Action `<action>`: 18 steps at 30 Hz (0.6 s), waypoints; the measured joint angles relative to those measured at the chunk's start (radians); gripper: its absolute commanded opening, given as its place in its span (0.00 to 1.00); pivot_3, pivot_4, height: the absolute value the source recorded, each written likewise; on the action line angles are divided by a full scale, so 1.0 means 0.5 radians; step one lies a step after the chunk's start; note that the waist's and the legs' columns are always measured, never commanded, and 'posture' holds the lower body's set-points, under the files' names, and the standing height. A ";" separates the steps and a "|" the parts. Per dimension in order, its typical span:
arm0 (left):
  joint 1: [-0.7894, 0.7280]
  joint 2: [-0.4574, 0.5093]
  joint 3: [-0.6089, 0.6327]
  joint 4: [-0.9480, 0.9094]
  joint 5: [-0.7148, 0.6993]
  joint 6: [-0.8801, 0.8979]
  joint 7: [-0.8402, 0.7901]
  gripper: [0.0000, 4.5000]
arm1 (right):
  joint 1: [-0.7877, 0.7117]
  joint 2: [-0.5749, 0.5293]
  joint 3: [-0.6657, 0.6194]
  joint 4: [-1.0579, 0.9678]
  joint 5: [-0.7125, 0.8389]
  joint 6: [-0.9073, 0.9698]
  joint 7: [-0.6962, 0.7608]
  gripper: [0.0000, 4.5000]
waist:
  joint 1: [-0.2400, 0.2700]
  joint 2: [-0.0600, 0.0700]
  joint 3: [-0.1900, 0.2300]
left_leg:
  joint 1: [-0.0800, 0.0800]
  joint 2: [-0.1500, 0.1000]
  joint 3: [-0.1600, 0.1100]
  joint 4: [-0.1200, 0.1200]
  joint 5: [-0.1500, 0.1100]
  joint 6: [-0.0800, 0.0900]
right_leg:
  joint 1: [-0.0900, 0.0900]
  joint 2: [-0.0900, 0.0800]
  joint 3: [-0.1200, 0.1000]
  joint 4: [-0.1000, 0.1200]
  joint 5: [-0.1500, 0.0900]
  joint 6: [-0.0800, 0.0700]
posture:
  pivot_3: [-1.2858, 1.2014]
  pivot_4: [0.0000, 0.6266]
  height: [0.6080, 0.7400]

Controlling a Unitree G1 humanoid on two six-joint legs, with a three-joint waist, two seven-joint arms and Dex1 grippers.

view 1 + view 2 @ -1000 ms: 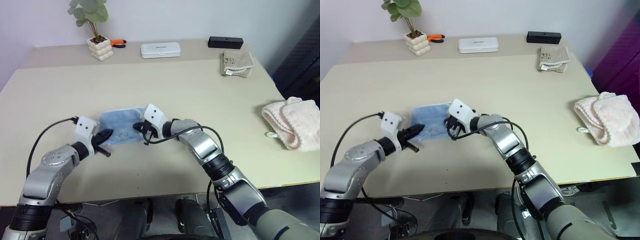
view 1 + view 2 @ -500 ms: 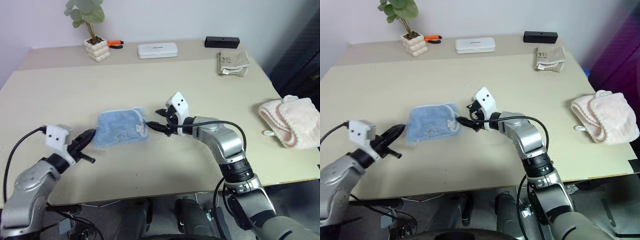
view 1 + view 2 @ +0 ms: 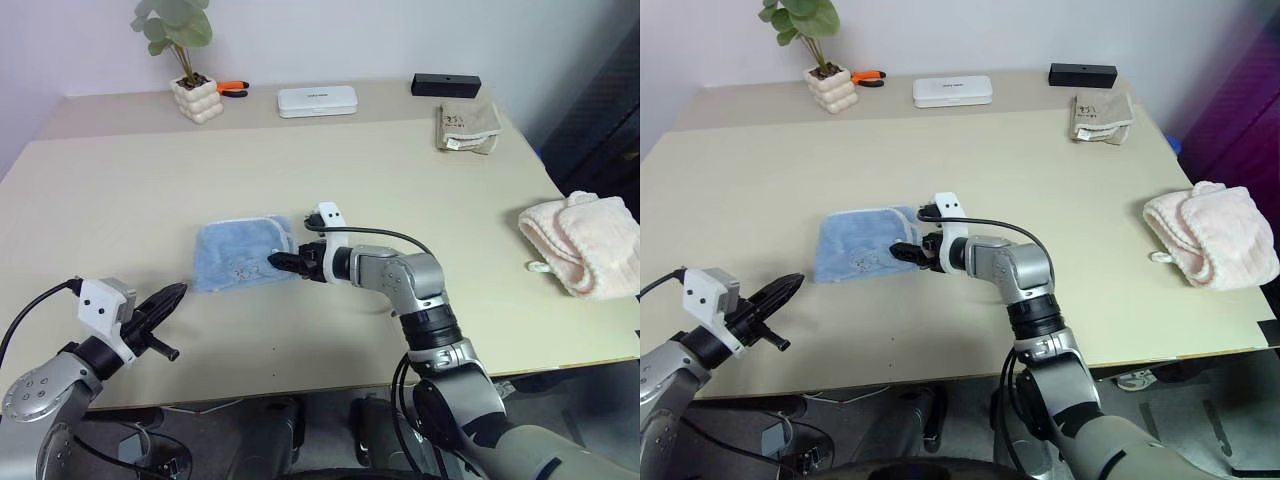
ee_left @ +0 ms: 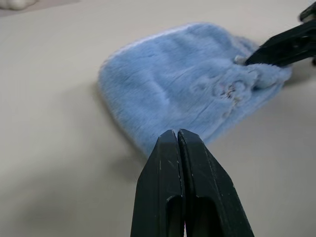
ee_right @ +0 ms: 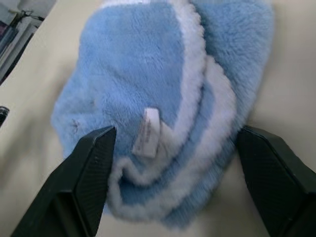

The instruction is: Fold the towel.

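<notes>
The towel (image 3: pixel 243 254) lies folded into a small light blue bundle with pale trim near the middle of the table (image 3: pixel 400 190). My right gripper (image 3: pixel 285 262) is at its right edge, open. In the right wrist view its two fingers (image 5: pixel 91 168) stand wide apart on either side of the layered trim and a small white tag (image 5: pixel 147 131). My left gripper (image 3: pixel 175 293) is shut and holds nothing. It hovers off the towel's front-left corner, near the table's front edge. In the left wrist view its closed fingertips (image 4: pixel 177 136) point at the towel (image 4: pixel 187 94).
Along the back stand a potted plant (image 3: pixel 198 95), an orange-handled tool (image 3: pixel 236 88), a white case (image 3: pixel 317 100) and a black box (image 3: pixel 446 85). A beige folded cloth (image 3: pixel 470 125) lies back right. A pink fluffy towel (image 3: pixel 585 240) rests at the right edge.
My right gripper let go of the towel, opened, swung off to the right, then returned to its right edge. My left gripper drew back off the towel toward the front-left, still shut.
</notes>
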 measured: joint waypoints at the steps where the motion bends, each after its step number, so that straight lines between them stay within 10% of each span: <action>1: -0.001 0.000 -0.004 -0.003 0.000 0.001 0.007 0.00 | -0.001 0.029 -0.006 0.022 0.009 0.001 0.000 0.59 | 0.000 0.000 0.000 | 0.000 0.000 0.000 -0.001 0.000 0.000 | -0.001 0.000 0.000 0.000 0.000 0.000 | 0.52 0.24 0.97; 6: -0.017 -0.001 -0.031 -0.003 0.003 0.014 0.026 0.00 | -0.031 0.103 -0.028 0.036 0.071 0.008 0.000 0.03 | 0.003 0.001 0.000 | 0.000 0.000 0.000 0.000 0.000 0.000 | -0.001 0.000 0.000 0.001 0.000 0.000 | 0.52 0.24 0.97; 18: -0.164 -0.054 -0.221 -0.010 0.058 0.041 0.078 0.00 | -0.299 -0.131 -0.801 0.086 0.247 -0.470 -0.448 0.01 | 0.024 0.002 0.001 | 0.000 -0.001 0.000 0.000 0.000 -0.001 | 0.001 0.000 -0.001 0.000 0.000 0.000 | 0.52 0.24 0.97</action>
